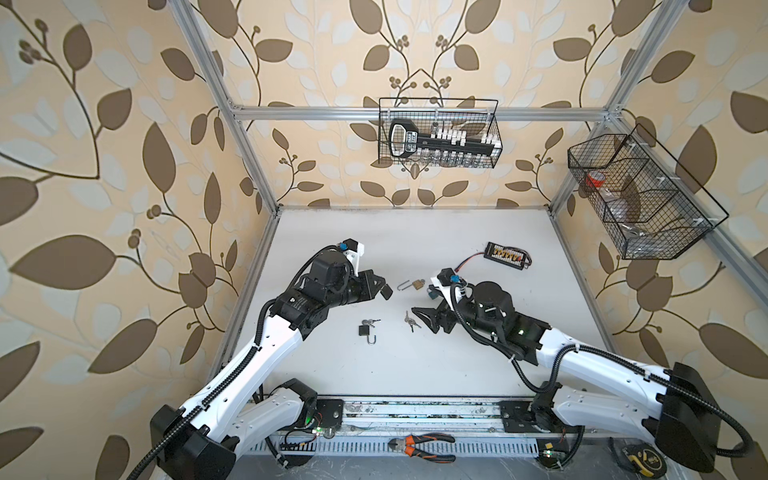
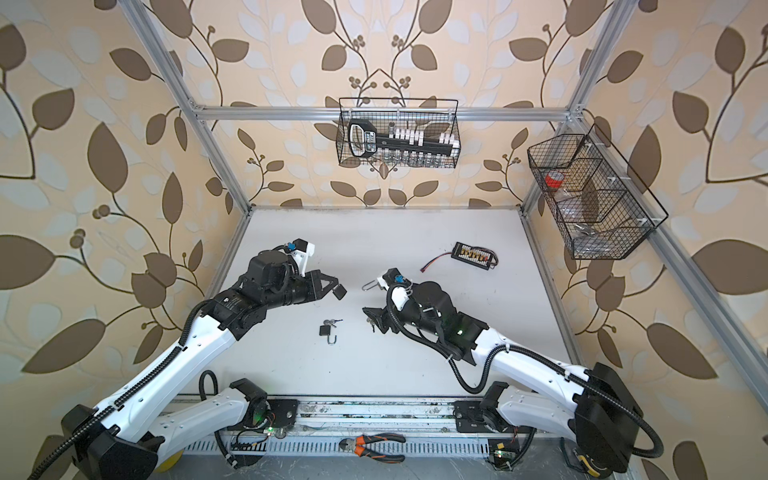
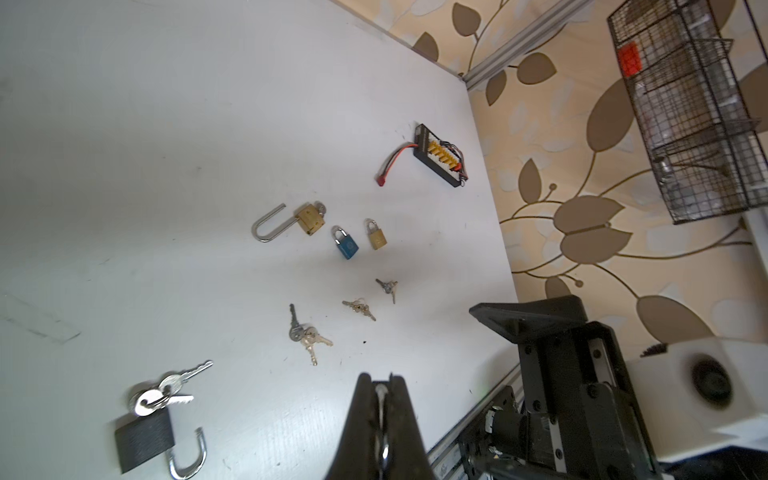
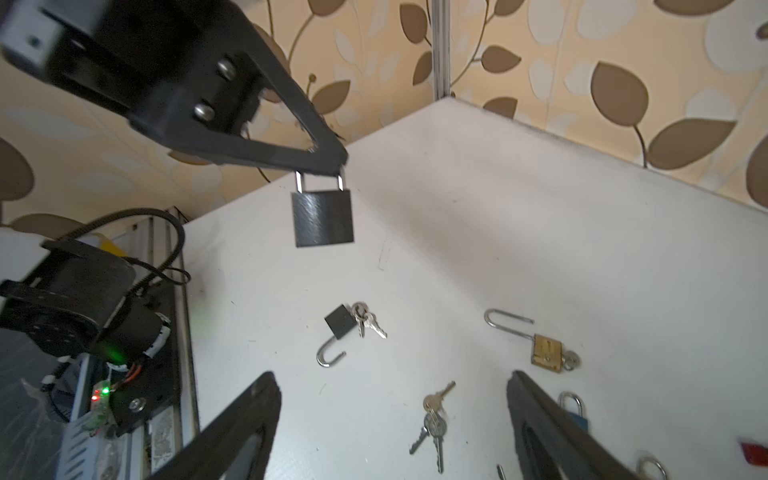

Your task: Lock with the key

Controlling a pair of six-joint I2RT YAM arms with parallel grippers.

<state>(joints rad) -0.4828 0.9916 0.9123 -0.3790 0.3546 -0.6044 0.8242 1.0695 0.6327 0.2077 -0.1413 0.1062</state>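
My left gripper (image 1: 381, 287) is shut on the silver shackle of a black padlock (image 4: 322, 217), which hangs closed above the white table (image 1: 436, 365). In the left wrist view a sliver of shackle shows between the fingertips (image 3: 365, 386). My right gripper (image 4: 390, 376) stands open well above the table. A bunch of keys (image 4: 432, 419) lies flat on the table below its jaws, touching neither. In a top view that key bunch (image 1: 409, 321) lies just left of the right gripper (image 1: 424, 319).
A second black padlock (image 1: 365, 330) lies open with keys in it. An open long-shackled brass padlock (image 1: 415, 285), a blue padlock (image 3: 345, 245), a small brass padlock (image 3: 376, 237) and two key bunches (image 3: 359, 308) lie nearby. A connector board (image 1: 507, 253) sits behind.
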